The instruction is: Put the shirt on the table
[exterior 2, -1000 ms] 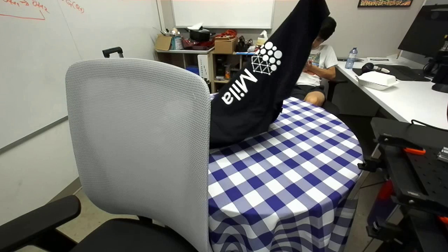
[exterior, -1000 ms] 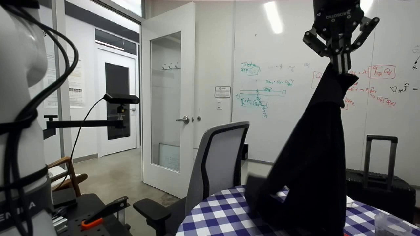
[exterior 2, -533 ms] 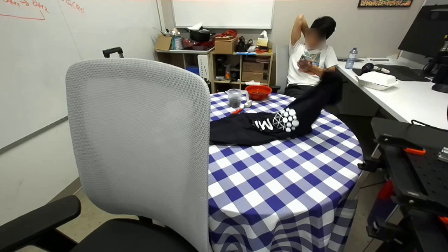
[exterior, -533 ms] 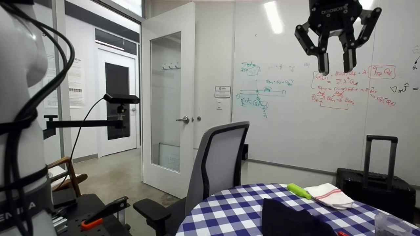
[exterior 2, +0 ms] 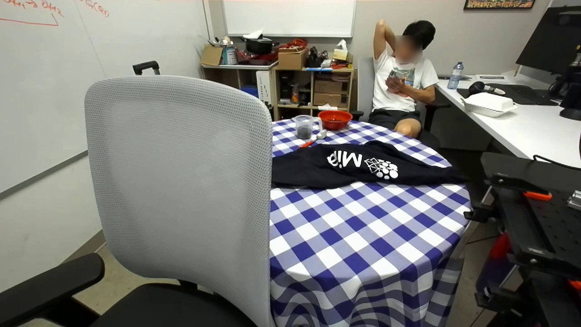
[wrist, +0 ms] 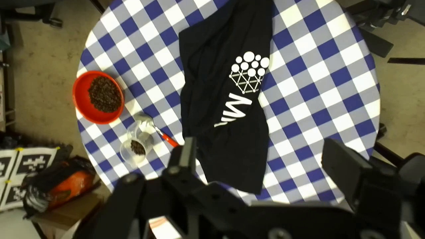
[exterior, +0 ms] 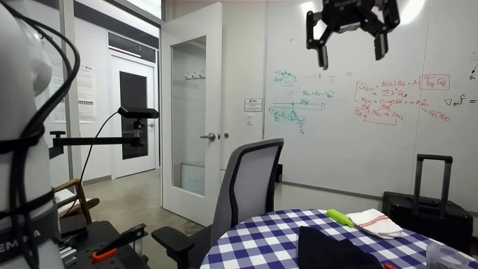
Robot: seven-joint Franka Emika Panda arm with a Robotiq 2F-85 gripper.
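Note:
The black shirt (exterior 2: 317, 168) with white "Mila" lettering lies spread across the checkered table (exterior 2: 363, 236); the chair back hides part of it in that exterior view. Seen from above in the wrist view, the shirt (wrist: 229, 152) is loosely folded and stretches over the middle of the tabletop (wrist: 305, 126). Only a dark corner of the shirt (exterior: 328, 248) shows in an exterior view at the bottom. High above the table my gripper (exterior: 352, 61) stands wide open, nothing between its fingers and clear of the cloth.
A red bowl (wrist: 78, 99) of brown pieces, a clear measuring cup (wrist: 134, 147) and a red-handled spoon (wrist: 169, 139) sit beside the shirt. A green object (exterior: 340, 218) and a striped white towel (exterior: 375, 223) lie on the table. A grey chair (exterior 2: 177, 172) stands against it.
The gripper opened and let go of the shirt, whose raised end dropped flat onto the table. Afterwards the gripper moved up and towards the left in an exterior view.

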